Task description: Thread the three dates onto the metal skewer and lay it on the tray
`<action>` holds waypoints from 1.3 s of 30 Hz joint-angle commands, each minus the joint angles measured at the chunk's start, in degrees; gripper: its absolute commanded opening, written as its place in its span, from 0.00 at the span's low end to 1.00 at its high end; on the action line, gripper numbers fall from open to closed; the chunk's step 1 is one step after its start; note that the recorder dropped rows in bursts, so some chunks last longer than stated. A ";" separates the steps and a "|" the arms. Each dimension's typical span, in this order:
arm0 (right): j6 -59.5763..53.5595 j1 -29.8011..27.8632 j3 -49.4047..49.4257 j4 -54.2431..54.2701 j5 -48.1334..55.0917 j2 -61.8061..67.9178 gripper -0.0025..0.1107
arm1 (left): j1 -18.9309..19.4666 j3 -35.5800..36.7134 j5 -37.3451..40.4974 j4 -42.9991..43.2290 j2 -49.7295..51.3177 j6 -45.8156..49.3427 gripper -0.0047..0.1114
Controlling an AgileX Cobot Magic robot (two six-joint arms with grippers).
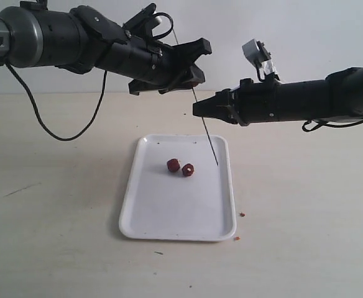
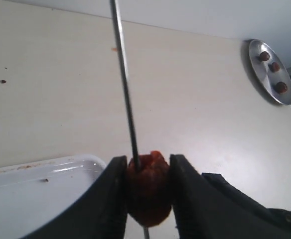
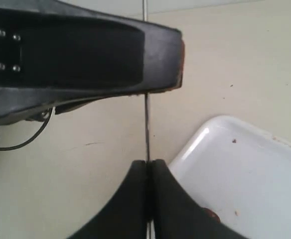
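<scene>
- Left gripper (image 2: 148,172) is clamped on one date (image 2: 148,191), held high over the tray's far edge. The metal skewer (image 2: 126,99) already runs through it.
- Right gripper (image 3: 148,165) is pinched tight on the skewer just below that date. The rod slants down toward the right edge of the tray (image 1: 128,214).
- Loose dates (image 1: 173,164) lie side by side mid-tray.
- Judgement: first threading is in hand. The right should hold the rod rigid while the left slides the date along the rod's axis. Sideways drift risks tearing the fruit.
</scene>
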 commanded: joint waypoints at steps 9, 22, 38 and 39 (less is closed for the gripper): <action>-1.39 0.27 -0.10 1.22 1.23 0.06 0.02 | -0.38 -0.03 0.33 0.60 -0.09 1.40 0.58; 3.58 -3.11 -0.10 -3.73 -0.83 -2.04 0.02 | 0.44 -0.03 2.68 6.20 -2.82 5.63 0.63; 27.57 -8.77 -0.10 -33.96 -1.53 -9.04 0.02 | -1.94 -0.03 20.04 41.29 -3.59 10.44 0.62; 27.57 -8.77 -0.10 -33.95 -1.68 -9.04 0.02 | -3.36 -0.03 20.95 46.49 -3.44 10.83 0.62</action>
